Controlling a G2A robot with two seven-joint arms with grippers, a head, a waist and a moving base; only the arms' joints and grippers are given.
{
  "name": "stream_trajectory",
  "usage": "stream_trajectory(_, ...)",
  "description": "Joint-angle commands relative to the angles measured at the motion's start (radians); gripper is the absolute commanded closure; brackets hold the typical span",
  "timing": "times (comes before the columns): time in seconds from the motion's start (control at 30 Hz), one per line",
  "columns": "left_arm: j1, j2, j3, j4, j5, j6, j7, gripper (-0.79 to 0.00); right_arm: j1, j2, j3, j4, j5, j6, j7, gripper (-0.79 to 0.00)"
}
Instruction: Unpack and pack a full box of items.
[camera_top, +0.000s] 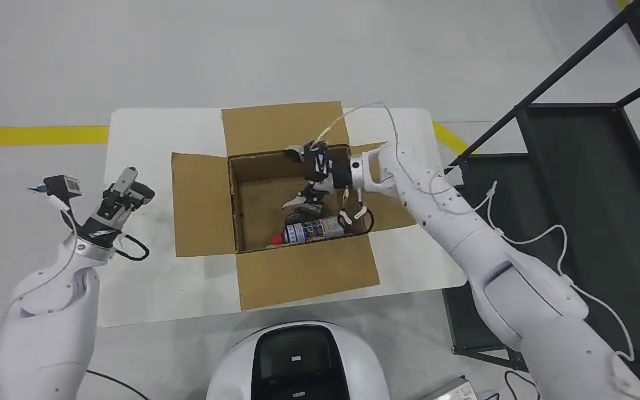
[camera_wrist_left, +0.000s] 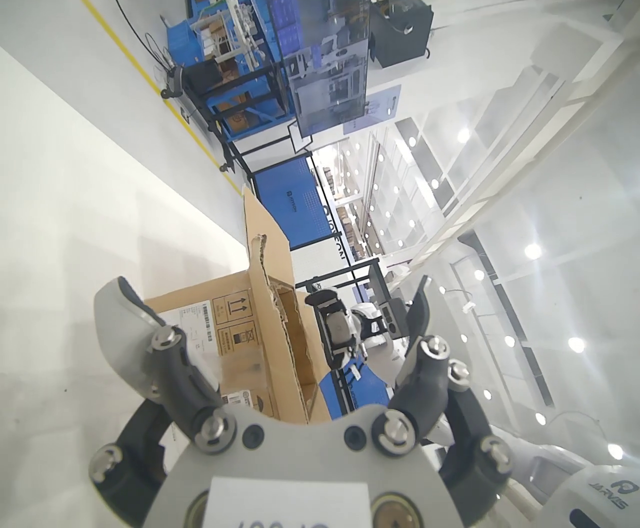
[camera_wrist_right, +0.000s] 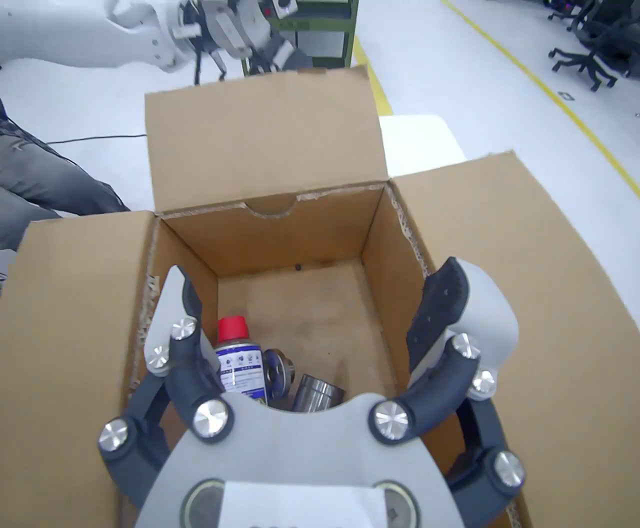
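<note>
White table (camera_top: 150, 140), open cardboard box (camera_top: 200, 205) at centre, flaps splayed. Right gripper (camera_wrist_right: 312, 272) angled down over the box opening, fingers spread wide, empty. Left gripper (camera_top: 135, 182) at the table's left edge, also wide open, empty. Red-capped spray can (camera_wrist_right: 235, 350) lies on the box floor beside a metal cylinder (camera_wrist_right: 317, 392).

box (camera_wrist_right: 285, 240) mouth open, flaps (camera_wrist_right: 260, 140) folded out | my right gripper (camera_wrist_right: 312, 277) spread above it | spray can (camera_wrist_right: 239, 360) and metal cylinder (camera_wrist_right: 317, 392) block the wall nearest me | rest of floor mostly bare
</note>
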Motion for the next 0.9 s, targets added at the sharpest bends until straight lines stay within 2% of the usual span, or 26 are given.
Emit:
stream_trajectory(0.0,-0.017,-0.001,0.019,0.007,-0.013,-0.003,-0.031,-0.785,-0.077,0.047,0.094,-0.114,0.029,0.001,0.081,-0.785)
stream_trajectory(0.23,-0.071,0.004,0.060,-0.001,-0.080,0.041,-0.191,-0.785,-0.342,0.156,0.351,-0.446,0.375,0.002,0.461,-0.785)
stream_trajectory(0.33,-0.097,0.006,0.071,-0.008,-0.131,0.075,-0.263,-0.785,-0.342,0.156,0.351,-0.446,0.375,0.002,0.461,-0.785)
stream_trajectory(0.6,-0.152,0.003,0.124,-0.012,-0.239,0.163,-0.347,-0.785,-0.342,0.156,0.351,-0.446,0.375,0.002,0.461,-0.785)
stream_trajectory(0.87,-0.188,-0.008,0.208,-0.064,-0.224,0.185,-0.332,-0.785,-0.368,0.162,0.370,-0.429,0.428,0.014,0.474,-0.785)
